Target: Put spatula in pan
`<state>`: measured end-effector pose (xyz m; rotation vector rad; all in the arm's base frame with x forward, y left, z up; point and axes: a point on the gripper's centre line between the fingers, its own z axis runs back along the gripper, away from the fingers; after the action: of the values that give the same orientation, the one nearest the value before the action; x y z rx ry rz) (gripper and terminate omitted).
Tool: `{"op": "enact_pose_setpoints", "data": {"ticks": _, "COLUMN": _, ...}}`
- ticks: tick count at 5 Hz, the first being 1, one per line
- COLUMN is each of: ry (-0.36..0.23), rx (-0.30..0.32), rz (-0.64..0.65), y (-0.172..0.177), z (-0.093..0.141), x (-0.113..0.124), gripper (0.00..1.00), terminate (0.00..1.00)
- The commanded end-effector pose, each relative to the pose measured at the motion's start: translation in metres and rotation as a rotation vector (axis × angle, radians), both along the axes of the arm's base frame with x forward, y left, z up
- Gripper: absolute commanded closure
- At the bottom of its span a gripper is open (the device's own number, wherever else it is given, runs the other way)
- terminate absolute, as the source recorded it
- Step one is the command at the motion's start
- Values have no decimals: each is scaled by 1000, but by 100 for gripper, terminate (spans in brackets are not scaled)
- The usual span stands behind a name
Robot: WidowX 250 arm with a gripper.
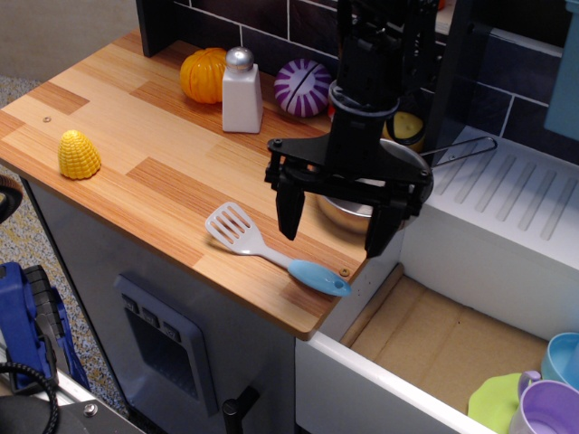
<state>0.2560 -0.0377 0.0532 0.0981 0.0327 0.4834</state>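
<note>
The spatula (271, 252) lies flat on the wooden counter near its front right corner, white slotted blade to the left, light-blue handle to the right. The silver pan (348, 210) sits behind it at the counter's right edge, mostly hidden by the arm; its wire handle (461, 150) reaches right over the sink. My black gripper (333, 224) hangs open and empty just above the counter, between spatula and pan, one finger (289, 210) left and one finger (380, 226) right.
An orange pumpkin (203, 75), a white salt shaker (241, 92) and a purple-striped ball (303, 88) stand at the back. A yellow corn piece (79, 155) lies at the left. A white sink drainer (516, 208) is to the right, with cups (547, 398) below.
</note>
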Motion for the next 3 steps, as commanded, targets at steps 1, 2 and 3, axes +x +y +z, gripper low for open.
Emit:
{"op": "enact_pose_setpoints", "data": {"ticks": 1, "ry": -110, "rx": 61, "rz": 186, "y": -4, "z": 0, "x": 0, "gripper": 0, "terminate": 0}}
{"op": "enact_pose_setpoints", "data": {"ticks": 2, "ry": -149, "rx": 95, "rz": 251, "y": -1, "z": -5, "x": -4, "gripper": 0, "terminate": 0}}
{"op": "enact_pose_setpoints", "data": {"ticks": 3, "ry": -177, "rx": 98, "rz": 297, "y": 4, "z": -12, "x": -3, "gripper": 0, "terminate": 0}}
